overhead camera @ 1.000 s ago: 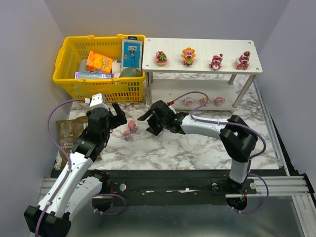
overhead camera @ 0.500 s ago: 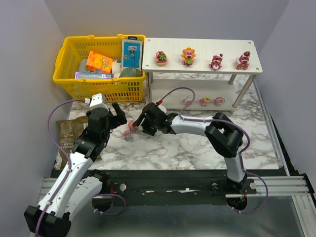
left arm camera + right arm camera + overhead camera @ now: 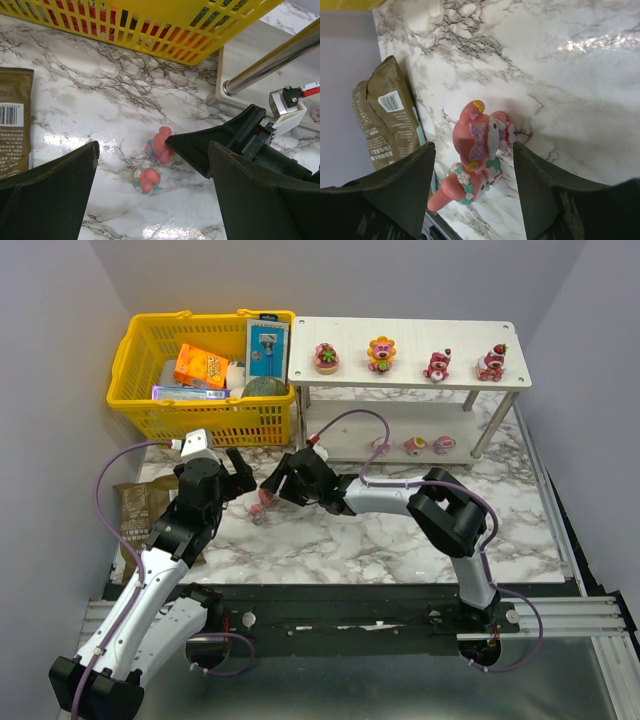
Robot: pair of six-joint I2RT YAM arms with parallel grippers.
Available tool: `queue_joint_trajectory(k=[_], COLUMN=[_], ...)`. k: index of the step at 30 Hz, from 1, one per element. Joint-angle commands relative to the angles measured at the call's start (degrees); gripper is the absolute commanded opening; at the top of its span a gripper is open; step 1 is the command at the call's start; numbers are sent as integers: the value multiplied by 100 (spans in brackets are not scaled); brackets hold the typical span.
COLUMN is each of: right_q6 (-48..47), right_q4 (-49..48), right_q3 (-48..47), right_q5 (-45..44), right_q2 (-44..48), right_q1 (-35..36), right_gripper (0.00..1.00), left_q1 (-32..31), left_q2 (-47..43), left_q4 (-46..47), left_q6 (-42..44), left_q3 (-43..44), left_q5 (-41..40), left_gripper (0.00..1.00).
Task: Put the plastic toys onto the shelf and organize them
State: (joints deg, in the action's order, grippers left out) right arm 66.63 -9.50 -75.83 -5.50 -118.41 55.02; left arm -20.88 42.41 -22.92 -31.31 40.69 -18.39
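Two pink plastic toys lie close together on the marble left of the shelf: a bow-headed one (image 3: 266, 497) (image 3: 160, 145) (image 3: 481, 134) and a flower-wreathed one (image 3: 258, 512) (image 3: 146, 180) (image 3: 464, 187). My right gripper (image 3: 270, 488) (image 3: 472, 148) is open and straddles the bow-headed toy, with a gap on each side. My left gripper (image 3: 238, 478) (image 3: 153, 162) hangs wide open just left of both toys, holding nothing. The white shelf (image 3: 400, 335) carries several toys on top (image 3: 381, 353) and round pink ones on its lower tier (image 3: 415, 446).
A yellow mesh basket (image 3: 200, 375) (image 3: 150, 20) with boxed goods stands left of the shelf. A brown packet (image 3: 140, 505) (image 3: 12, 120) (image 3: 382, 117) lies at the table's left edge. A silver shelf leg (image 3: 270, 60) stands close behind the toys.
The right arm has reached leftward from the table's middle to the two toys, and its jaws have narrowed around them. The left arm has not moved.
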Motion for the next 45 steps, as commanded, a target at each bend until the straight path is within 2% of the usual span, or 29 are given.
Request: queue_joint_trajectory(k=[1, 13, 18, 23, 26, 27, 30, 33, 36, 45], right_q6=[-300, -458, -493, -511, -502, -493, -476, -397, -326, -212], right_q4=[-369, -87, -44, 132, 176, 194, 194, 194, 194, 194], right_q3=[-54, -415, -555, -643, -626, -608, -556, -485, -415, -204], right_q5=[5, 137, 303, 435, 409, 392, 330, 312, 295, 75], right_q2=[-165, -402, -481, -525, -508, -473, -385, -315, -235, 37], right_q1=[43, 35, 43, 43, 35, 43, 35, 43, 35, 35], right_gripper=[70, 62, 53, 52, 46, 38, 26, 18, 13, 7], left_q1=[-30, -30, -30, -30, -30, -30, -30, -30, -30, -30], left_q2=[-67, -75, -84, -102, -102, -102, -102, -102, -102, -102], left_q4=[-37, -37, -37, -46, -46, -37, -46, -29, -29, -29], left_q6=[-7, -7, -7, -7, 2, -7, -7, -7, -7, -7], left_q3=[10, 10, 18, 18, 9, 9, 18, 9, 9, 9], left_q5=[-182, -173, -173, -173, -173, -173, -173, -165, -147, -95], left_gripper=[99, 99, 99, 99, 99, 99, 99, 99, 99, 99])
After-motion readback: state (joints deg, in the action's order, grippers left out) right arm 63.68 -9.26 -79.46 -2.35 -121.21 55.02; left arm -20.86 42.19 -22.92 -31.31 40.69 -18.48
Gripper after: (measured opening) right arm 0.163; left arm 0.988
